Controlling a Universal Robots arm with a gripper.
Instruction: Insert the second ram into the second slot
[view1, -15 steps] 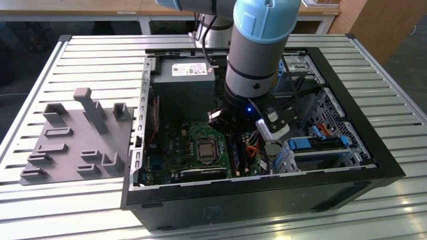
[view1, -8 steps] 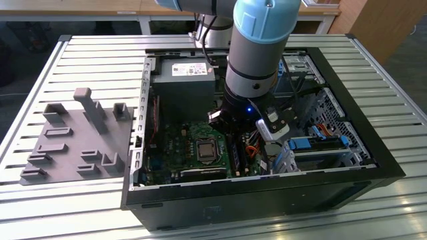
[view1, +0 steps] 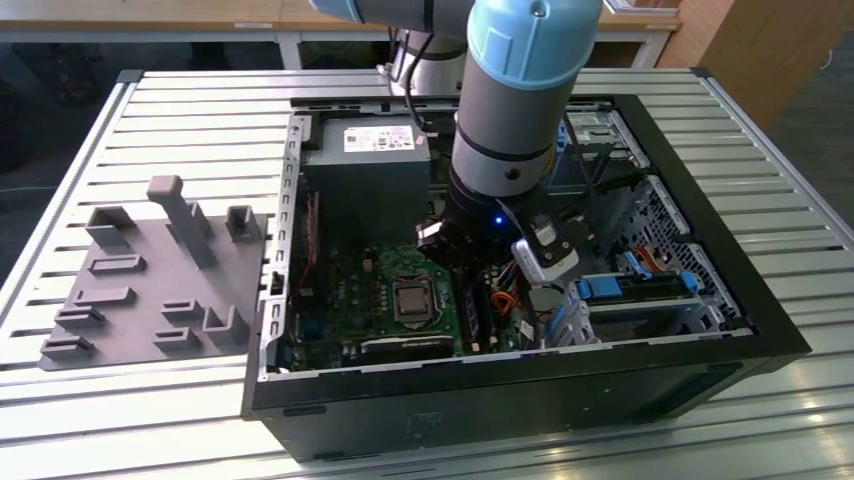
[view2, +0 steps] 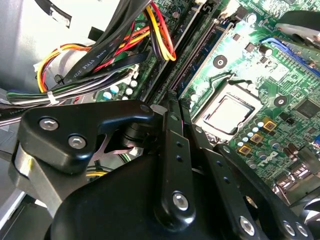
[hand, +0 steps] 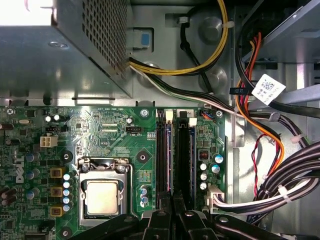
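Sitting on a slatted metal table (view1: 187, 120), the open computer case (view1: 694, 270) takes up most of the exterior view, with a grey holder block (view1: 154, 290) just beside it toward the exterior view's left. The robot arm (view1: 514, 110) reaches straight down into the case, over the green motherboard (view1: 367, 290). In the first wrist view the processor (hand: 102, 196) sits in its socket, and beside it run the upright memory slots (hand: 161, 150). The claw (hand: 172, 202) hangs low over these slots with its two fingers (hand: 159, 220) pressed close together. The second ram (hand: 169, 155) looks to stand in its slot between the black rails, though whether the claw grips it cannot be told. Bundled cables (hand: 280, 180) curve along the case wall nearby.
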